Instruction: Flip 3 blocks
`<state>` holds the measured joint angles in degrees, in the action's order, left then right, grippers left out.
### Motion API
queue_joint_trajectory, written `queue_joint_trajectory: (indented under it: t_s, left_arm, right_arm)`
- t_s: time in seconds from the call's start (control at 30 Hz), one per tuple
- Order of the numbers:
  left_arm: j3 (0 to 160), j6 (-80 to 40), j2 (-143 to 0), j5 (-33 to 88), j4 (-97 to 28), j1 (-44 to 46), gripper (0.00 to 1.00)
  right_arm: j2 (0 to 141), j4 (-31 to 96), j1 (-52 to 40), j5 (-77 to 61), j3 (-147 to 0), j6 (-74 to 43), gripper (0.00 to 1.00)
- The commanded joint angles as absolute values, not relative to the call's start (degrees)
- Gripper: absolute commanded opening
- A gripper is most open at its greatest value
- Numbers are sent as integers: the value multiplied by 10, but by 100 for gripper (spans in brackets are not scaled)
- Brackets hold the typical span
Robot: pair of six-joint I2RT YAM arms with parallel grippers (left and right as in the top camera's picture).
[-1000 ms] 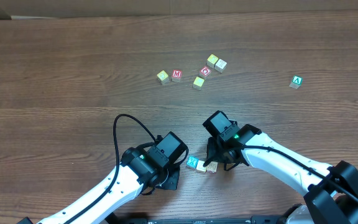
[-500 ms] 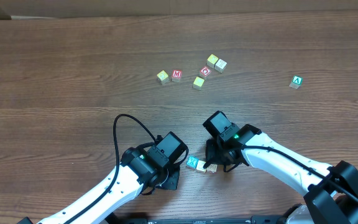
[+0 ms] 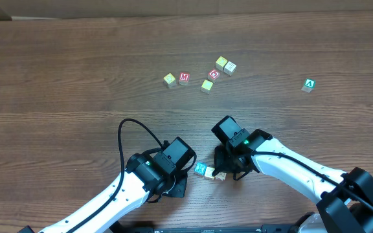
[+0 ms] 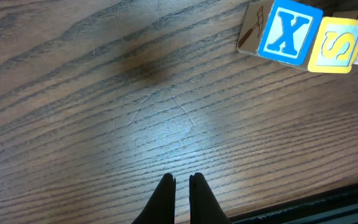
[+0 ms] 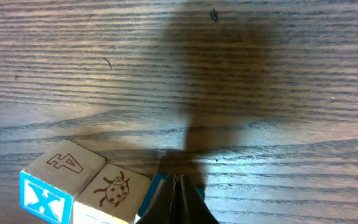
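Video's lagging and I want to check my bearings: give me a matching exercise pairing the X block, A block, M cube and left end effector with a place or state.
1. X block
2. A block
3. M cube
4. left end effector

a. alone, far right
b. shut, nothing held
c. nearest the robot
d. in the far cluster

Pairs: 1-c, 2-a, 3-d, 4-b

table [image 4: 104,93]: matt grained wood | blocks [image 5: 114,186]: smooth pale wood, painted faces
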<state>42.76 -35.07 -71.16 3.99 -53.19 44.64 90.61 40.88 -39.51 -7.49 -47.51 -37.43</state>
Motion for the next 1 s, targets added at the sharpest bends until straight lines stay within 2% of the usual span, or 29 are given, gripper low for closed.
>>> queue_joint_trajectory:
  t_s: [0.0,0.7,0.97]
  left_arm:
    - [436,-361,-707,32,-531,449,4]
    - [436,-362,-707,32,-531,449,4]
    - [436,-362,-707,29,-525,449,4]
  right_arm:
    - [906,409,-397,-87,-472,-370,4]
    - [906,405,-397,-90,-472,-355,4]
    - [904,415,-376,-13,-493,-377,4]
